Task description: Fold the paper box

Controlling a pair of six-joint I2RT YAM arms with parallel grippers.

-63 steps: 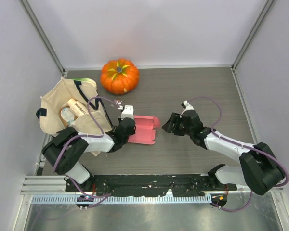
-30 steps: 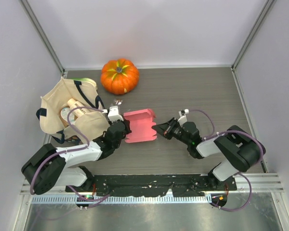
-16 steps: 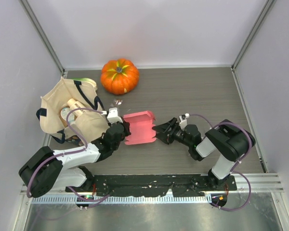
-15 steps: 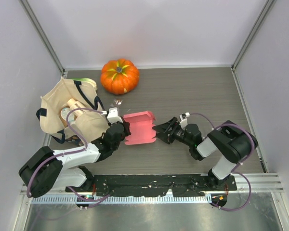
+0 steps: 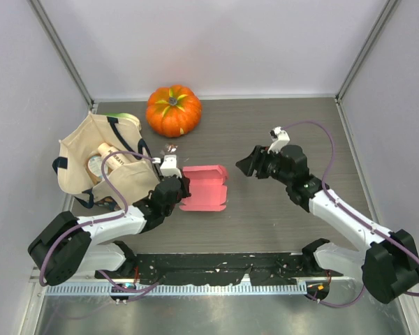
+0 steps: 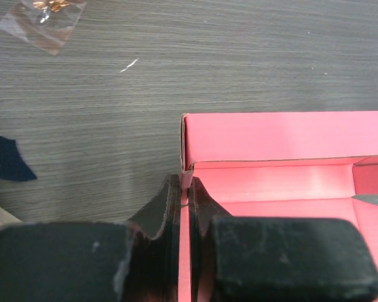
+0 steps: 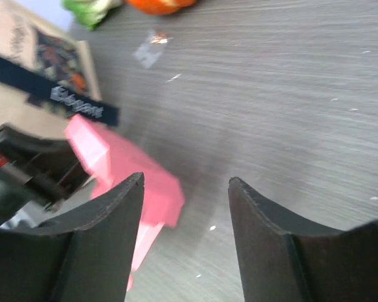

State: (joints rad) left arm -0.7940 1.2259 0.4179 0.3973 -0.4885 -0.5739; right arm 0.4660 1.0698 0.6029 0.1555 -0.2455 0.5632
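The pink-red paper box (image 5: pixel 204 187) is held partly folded above the table, its far wall standing up and its inside facing up. My left gripper (image 5: pixel 180 188) is shut on the box's left wall. In the left wrist view the thin wall runs between the two fingertips of the left gripper (image 6: pixel 184 184), and the box (image 6: pixel 283 135) stretches off to the right. My right gripper (image 5: pixel 243 167) hovers open to the right of the box, apart from it. In the right wrist view the right gripper (image 7: pixel 186 182) holds nothing and the box (image 7: pixel 123 167) is blurred at lower left.
An orange pumpkin (image 5: pixel 173 110) sits at the back. A beige tote bag (image 5: pixel 91 157) with items in it lies at the left, close behind my left arm. A small clear wrapper (image 5: pixel 170 148) lies on the table between the pumpkin and the box.
My right gripper drew back up and to the right. The left gripper kept its hold as the box settled lower.
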